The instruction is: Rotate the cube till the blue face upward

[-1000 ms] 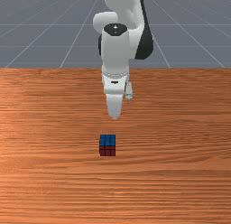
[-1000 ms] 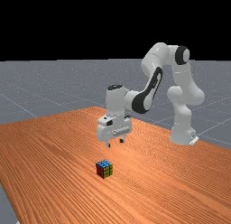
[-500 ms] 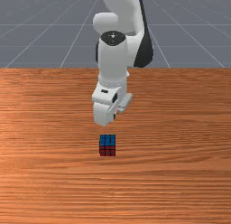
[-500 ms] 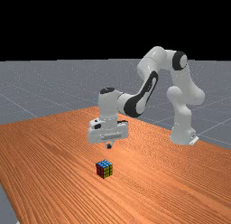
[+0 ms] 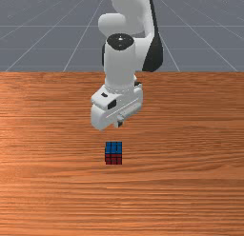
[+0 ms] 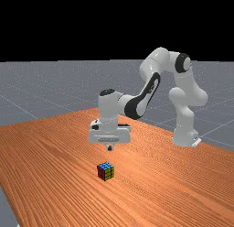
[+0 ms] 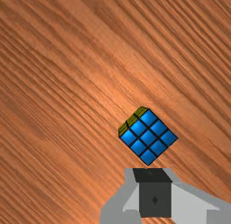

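Rubik's cube [image 6: 105, 172] seen with blue face [image 7: 148, 137] upward, rotation judged done, nothing left; closed, empty gripper [image 6: 109, 148] seen above it.

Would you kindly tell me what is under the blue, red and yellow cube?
The cube stands on the orange-brown wooden table. The colour of its bottom face and the patch of wood beneath are hidden.

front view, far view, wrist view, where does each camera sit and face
Front view: across the table, high, looking down at the cube; arm and gripper show.
Far view: farther off, to one side, looking across the table; whole arm, base included.
Wrist view: on the gripper, looking down; part of it shows.
Front and far share arm, gripper, cube.
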Controlling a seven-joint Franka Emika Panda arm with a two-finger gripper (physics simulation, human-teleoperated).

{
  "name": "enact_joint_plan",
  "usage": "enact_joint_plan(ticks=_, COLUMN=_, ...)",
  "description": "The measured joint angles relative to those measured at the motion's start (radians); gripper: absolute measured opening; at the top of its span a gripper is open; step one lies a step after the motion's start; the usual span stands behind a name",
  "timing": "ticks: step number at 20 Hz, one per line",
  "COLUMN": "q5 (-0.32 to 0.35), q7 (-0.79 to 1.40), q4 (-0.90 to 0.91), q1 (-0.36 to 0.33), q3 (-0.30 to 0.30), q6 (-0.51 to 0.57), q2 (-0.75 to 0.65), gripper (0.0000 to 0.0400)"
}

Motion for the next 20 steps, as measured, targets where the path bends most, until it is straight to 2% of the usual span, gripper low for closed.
enact_joint_plan(ticks=20, q5=0.110, q7=0.711, q4=0.076, q1=0.092, q3=-0.120, q6=-0.114, q2=0.053, gripper=0.0000)
